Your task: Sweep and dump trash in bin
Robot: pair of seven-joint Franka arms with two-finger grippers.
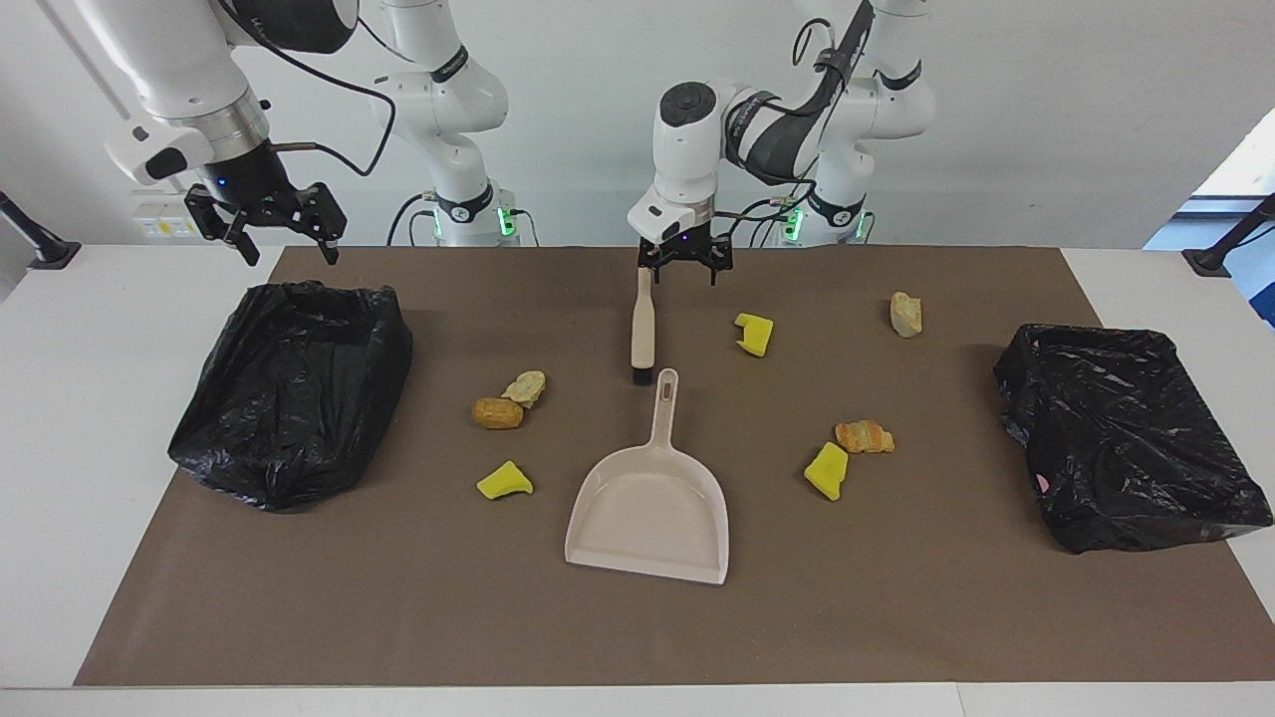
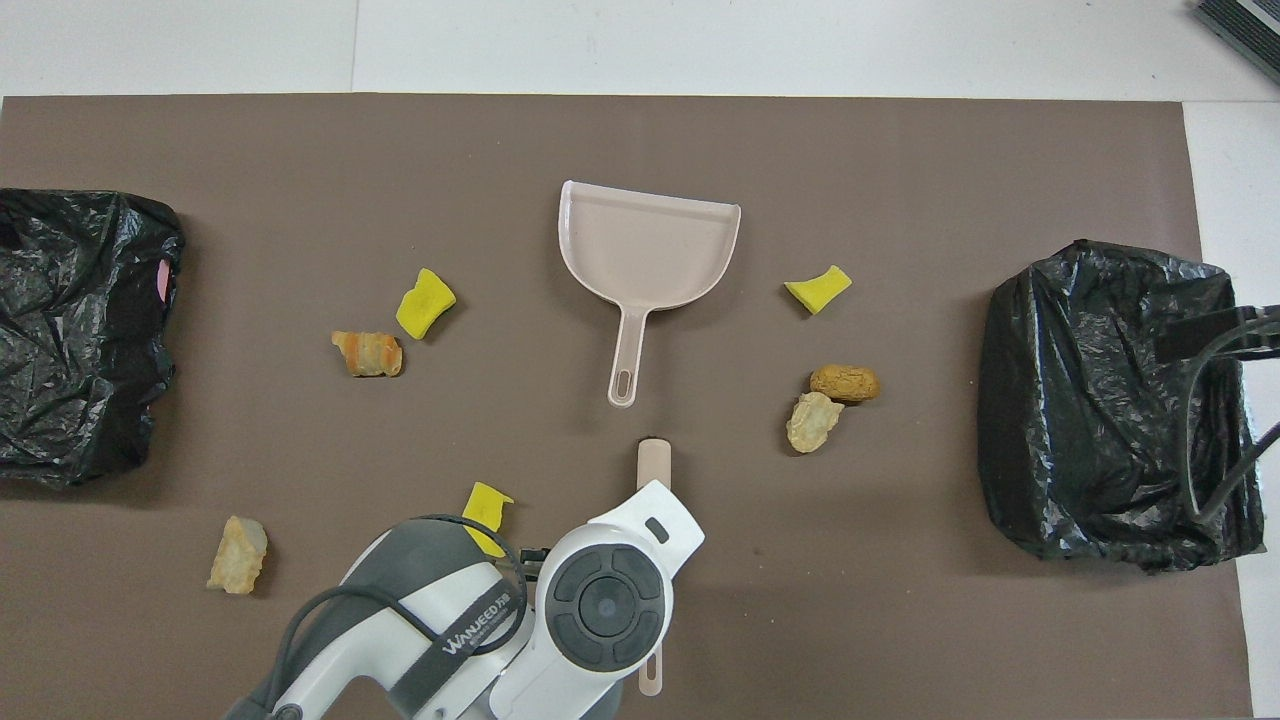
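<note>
The left hand (image 1: pixel 682 267) hangs low over the thin end of the brush (image 1: pixel 642 324), and its fingers are spread apart — nothing is between them. From above, the arm covers most of the brush handle. The right hand (image 1: pixel 267 224) is up in the air over the edge of the black bag (image 1: pixel 294 388) at the right arm's end of the tabletop (image 1: pixel 60 418). Its fingers are spread wide too, and it holds nothing.

The brush lies flat on the brown mat (image 1: pixel 398 617), its dark bristle end pointing at the handle of the dustpan (image 1: pixel 649 508). The dustpan lies flat, farther from the robots than the brush.

The trash is all on the mat, in seven bits:
- a yellow sponge piece (image 1: pixel 754 333) beside the brush, toward the left arm's end
- a pale lump (image 1: pixel 905 313) close to the other black bag (image 1: pixel 1126 438)
- an orange-brown lump (image 1: pixel 864 436) just beside a second yellow piece (image 1: pixel 827 470)
- a tan lump (image 1: pixel 525 387) touching a brown lump (image 1: pixel 496 413), toward the right arm's end
- a third yellow piece (image 1: pixel 504 482) beside the dustpan
</note>
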